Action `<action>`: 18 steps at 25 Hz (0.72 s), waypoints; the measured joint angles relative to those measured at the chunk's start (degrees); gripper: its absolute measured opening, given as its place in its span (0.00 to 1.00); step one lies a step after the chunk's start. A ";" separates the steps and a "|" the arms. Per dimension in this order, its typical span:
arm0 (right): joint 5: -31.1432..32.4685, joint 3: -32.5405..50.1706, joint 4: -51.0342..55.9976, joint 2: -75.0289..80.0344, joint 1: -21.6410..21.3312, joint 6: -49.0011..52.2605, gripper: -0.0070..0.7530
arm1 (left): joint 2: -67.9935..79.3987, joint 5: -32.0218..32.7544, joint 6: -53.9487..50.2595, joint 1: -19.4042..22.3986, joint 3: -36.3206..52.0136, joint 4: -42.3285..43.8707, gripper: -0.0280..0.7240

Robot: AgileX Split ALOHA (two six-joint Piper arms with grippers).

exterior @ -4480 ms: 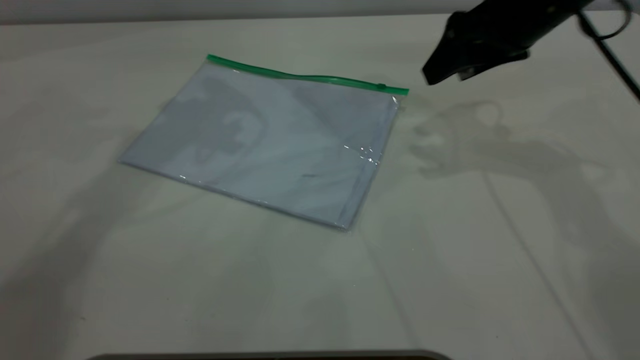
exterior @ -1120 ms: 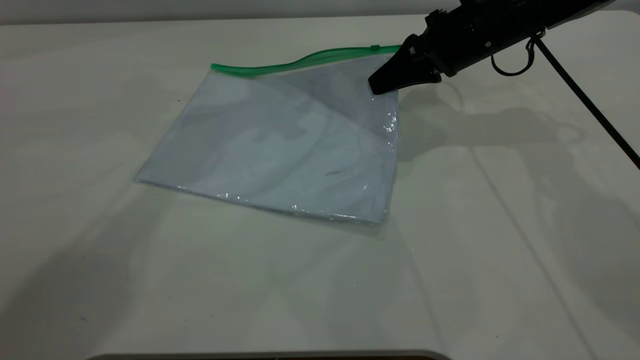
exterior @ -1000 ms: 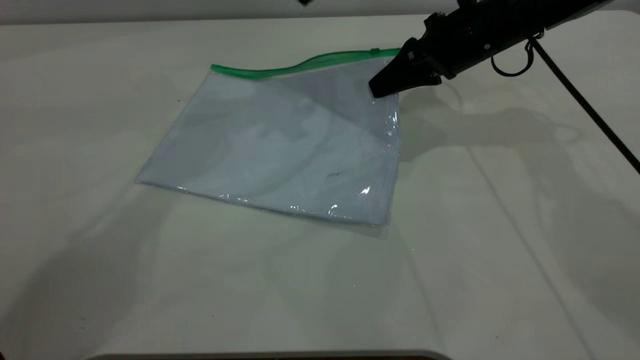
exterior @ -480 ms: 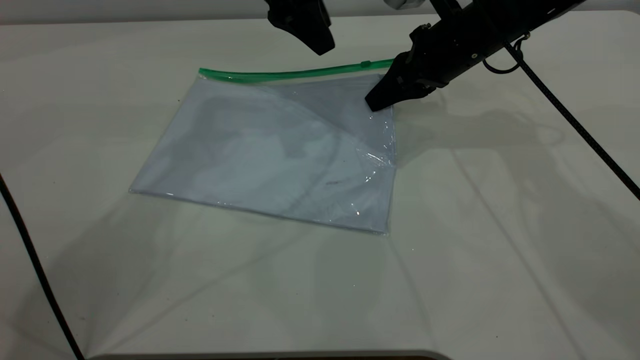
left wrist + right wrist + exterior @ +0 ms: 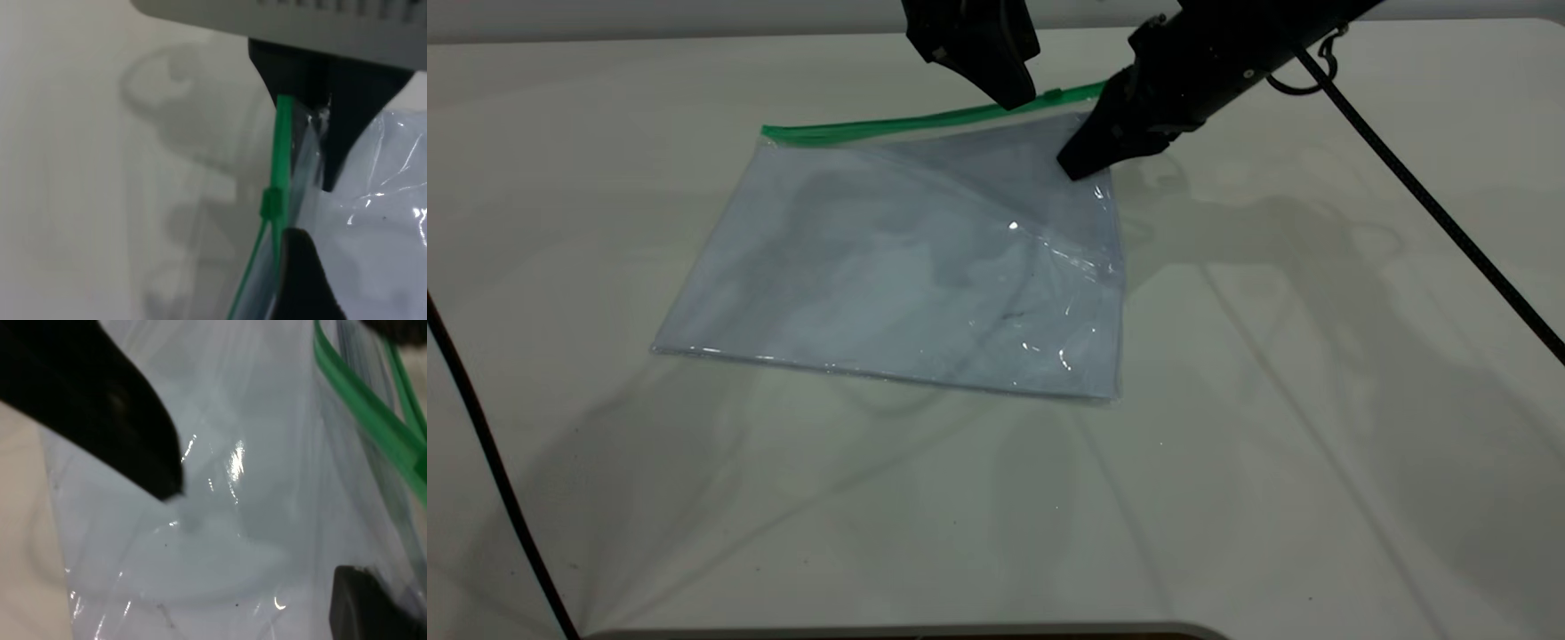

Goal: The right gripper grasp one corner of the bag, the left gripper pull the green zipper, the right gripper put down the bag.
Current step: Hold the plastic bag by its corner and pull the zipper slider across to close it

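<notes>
The bag (image 5: 898,267), a clear bluish pouch, lies on the white table with its far right corner lifted. My right gripper (image 5: 1083,160), tapering and black, is shut on that corner (image 5: 1096,96), just below the end of the green zipper (image 5: 889,124). My left gripper (image 5: 1016,96), blunt and black, hangs over the zipper right beside the small green slider tab (image 5: 1054,92). The left wrist view shows the slider tab (image 5: 271,203) on the strip, and the right gripper (image 5: 327,113) clamping the strip's end. The right wrist view shows creased plastic (image 5: 227,520) and the green strip (image 5: 360,407).
A black cable (image 5: 480,444) runs across the table's left side. The right arm's cable (image 5: 1432,204) crosses the right side. The table's front edge (image 5: 907,629) is at the bottom of the exterior view. The bag's near edge (image 5: 871,373) rests flat on the table.
The left gripper has come in from the far side and dropped to the zipper by the slider tab. The right gripper has moved left and closed on the bag's far right corner, and the bag turned slightly.
</notes>
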 joint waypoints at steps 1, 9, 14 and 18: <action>-0.07 0.00 0.00 -0.23 0.28 -0.07 0.06 | 0.12 -0.30 0.01 0.00 0.00 0.00 0.73; 1.76 0.00 -0.42 -2.82 1.93 -0.09 0.06 | 0.23 -1.98 1.35 0.00 0.00 0.00 0.73; 1.79 0.05 -2.28 -3.71 2.60 -0.09 0.06 | 0.17 -2.25 2.15 0.00 -0.05 -0.55 0.73; 1.69 0.05 -2.96 -3.71 3.01 -0.09 0.06 | 0.17 -2.29 2.53 0.00 -0.06 -0.65 0.73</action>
